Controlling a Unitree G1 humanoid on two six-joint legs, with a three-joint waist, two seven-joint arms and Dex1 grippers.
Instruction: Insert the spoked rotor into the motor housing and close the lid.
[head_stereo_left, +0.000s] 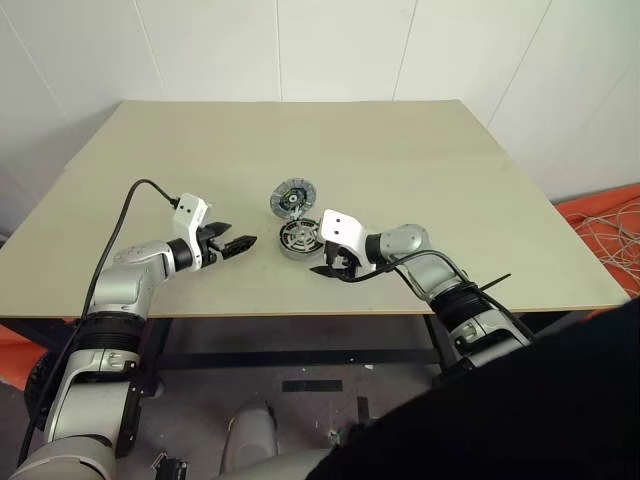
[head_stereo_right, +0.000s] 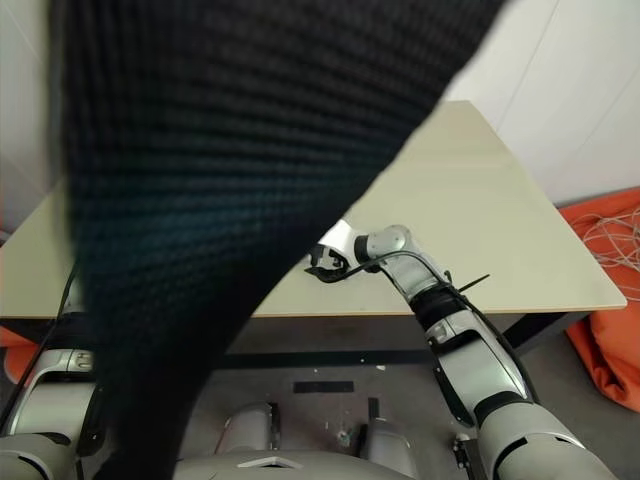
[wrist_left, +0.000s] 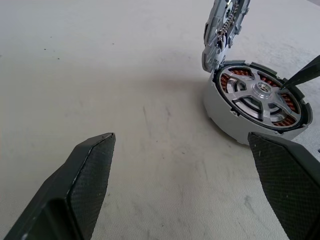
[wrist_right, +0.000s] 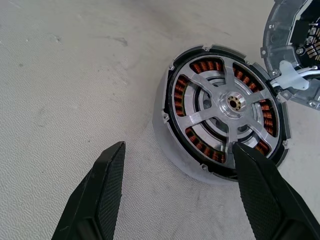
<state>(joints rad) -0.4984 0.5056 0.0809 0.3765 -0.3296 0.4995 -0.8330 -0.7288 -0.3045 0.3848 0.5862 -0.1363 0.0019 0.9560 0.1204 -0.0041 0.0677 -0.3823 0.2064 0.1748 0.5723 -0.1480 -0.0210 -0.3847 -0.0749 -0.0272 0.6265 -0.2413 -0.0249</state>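
The motor housing (wrist_right: 165, 132), a round silver cup, sits near the table's middle with copper windings showing. The spoked rotor (wrist_right: 220, 114) lies flat inside it. The lid (wrist_right: 295, 35) stands tilted up at the housing's far edge, joined to it by a pale connector, its inner face showing. My right gripper (wrist_right: 180, 146) is open just in front of the housing, and one fingertip (wrist_right: 250, 165) overlaps its rim. My left gripper (wrist_left: 182, 137) is open to the housing's left, a short way off, with nothing between its fingers.
The tan table (head_stereo_left: 420, 180) stretches back to a white wall. An orange cloth with pale cables (head_stereo_left: 610, 225) lies on the floor at the right. A dark knitted fabric (head_stereo_right: 230, 150) close to the camera covers much of the right eye view.
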